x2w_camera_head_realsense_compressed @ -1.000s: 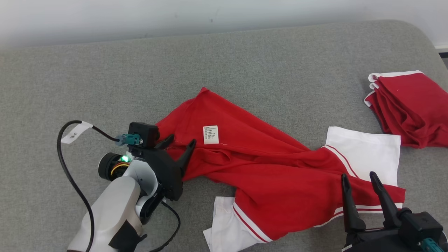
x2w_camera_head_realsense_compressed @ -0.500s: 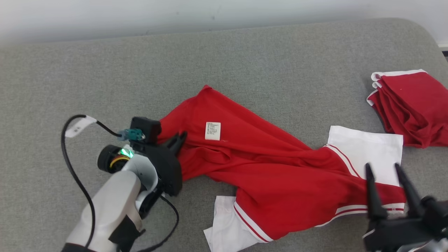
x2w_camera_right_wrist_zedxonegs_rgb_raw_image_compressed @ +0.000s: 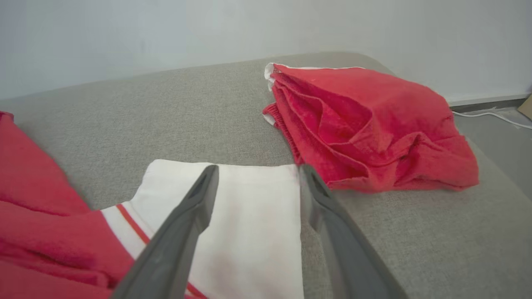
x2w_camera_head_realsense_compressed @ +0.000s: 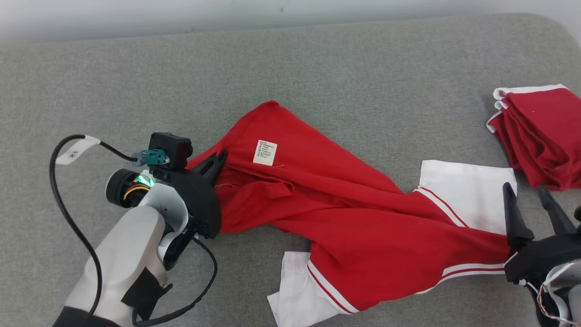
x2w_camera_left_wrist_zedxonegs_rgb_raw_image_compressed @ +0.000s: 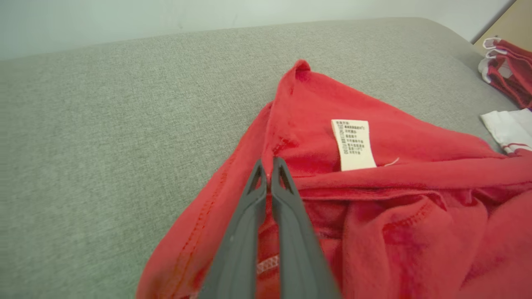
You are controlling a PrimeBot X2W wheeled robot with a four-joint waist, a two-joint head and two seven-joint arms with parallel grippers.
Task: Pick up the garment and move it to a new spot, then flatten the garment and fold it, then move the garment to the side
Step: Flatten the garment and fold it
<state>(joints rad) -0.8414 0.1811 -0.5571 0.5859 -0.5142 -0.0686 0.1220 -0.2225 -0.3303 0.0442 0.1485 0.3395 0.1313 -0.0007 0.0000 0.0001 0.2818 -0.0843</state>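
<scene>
Garment (x2w_camera_head_realsense_compressed: 345,218), red with white sleeves, lies crumpled near the folded red stack (x2w_camera_head_realsense_compressed: 540,131). The left gripper (x2w_camera_head_realsense_compressed: 218,160), spread a second ago, now pinches its hem (x2w_camera_left_wrist_zedxonegs_rgb_raw_image_compressed: 203,214) at the end farthest from that stack, so lifting looks ready. The right gripper (x2w_camera_head_realsense_compressed: 524,188) hangs spread at the white sleeve (x2w_camera_head_realsense_compressed: 467,190) nearest the stack.

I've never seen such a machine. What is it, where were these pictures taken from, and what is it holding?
It is a robot with two arms, each ending in a two-fingered gripper. One picture looks down from its head onto a grey padded surface; the other two come from wrist cameras. A crumpled red garment with white sleeves lies there, a folded red pile to its right. The left gripper is shut on the garment's edge; the right gripper is open, holding nothing.
</scene>
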